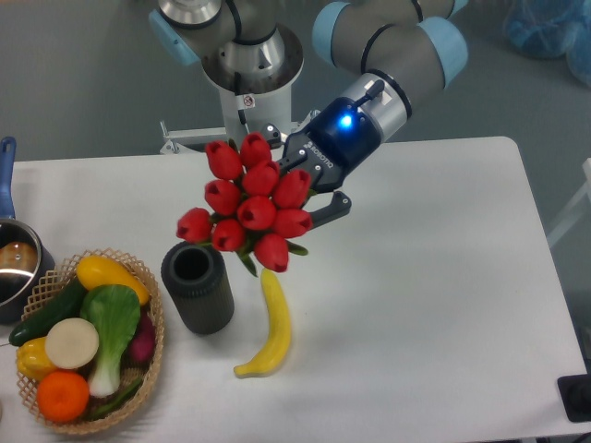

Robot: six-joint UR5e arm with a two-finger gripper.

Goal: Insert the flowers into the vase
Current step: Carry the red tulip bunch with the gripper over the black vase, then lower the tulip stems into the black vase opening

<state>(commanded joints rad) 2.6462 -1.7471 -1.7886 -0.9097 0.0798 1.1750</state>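
The flowers (247, 205), a tight bunch of red tulip buds with green leaves, hang in the air over the table just up and right of the vase. My gripper (309, 185) is shut on the flowers from the right, its fingers mostly hidden behind the buds. The vase (197, 285) is a dark cylinder standing upright with its round mouth open and nothing in it. The lowest buds sit above the vase's rim, slightly to its right.
A yellow banana (268, 325) lies on the table right of the vase. A wicker basket (152, 346) of vegetables and fruit stands at the front left. A metal pot (17, 263) with a blue handle sits at the left edge.
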